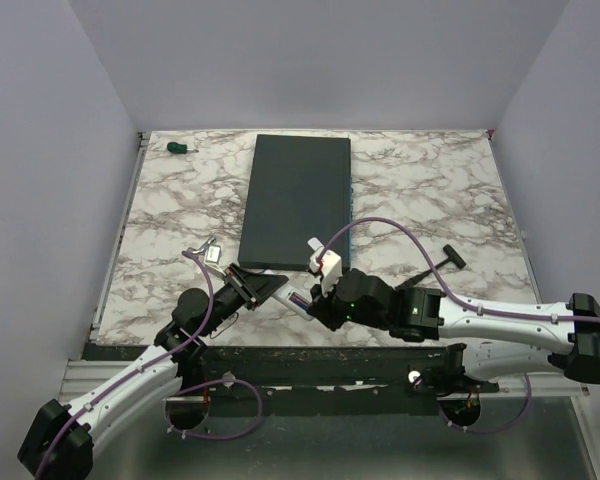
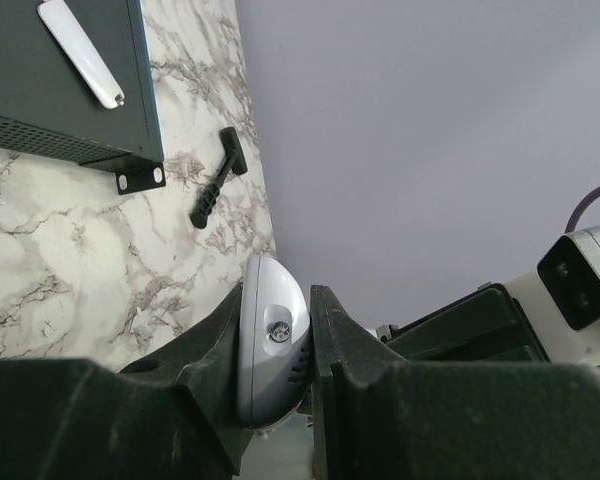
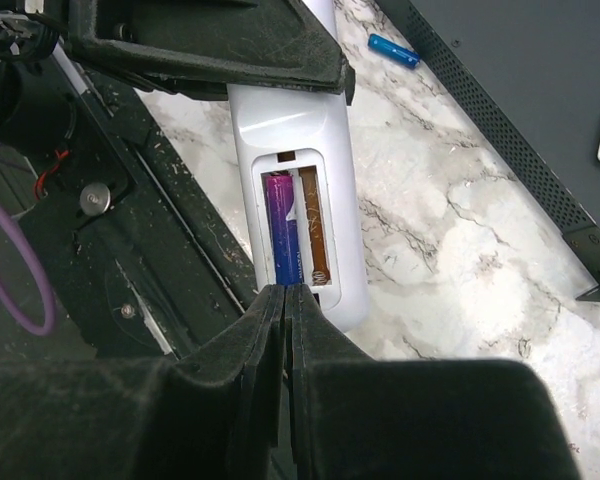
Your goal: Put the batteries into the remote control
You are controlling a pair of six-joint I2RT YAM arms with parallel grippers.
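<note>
White oblong remote control [image 3: 300, 150] clamped by left end effector [image 2: 277, 335] over worktop's [image 3: 460, 250] near edge. Right end effector [image 3: 285, 300] shut, empty, tips at purple-blue cylindrical battery [image 3: 280, 225] in bay: to be pressed flat gently.

A large dark grey slab [image 1: 295, 200] lies flat in the middle of the marble-patterned bench [image 1: 430, 190], with a slim white cover piece [image 2: 80, 52] resting on its top near one corner. A green-handled screwdriver [image 1: 180, 148] sits at the bench's far left corner. A black T-shaped tool [image 1: 448, 258] lies right of the slab, apart from it.
</note>
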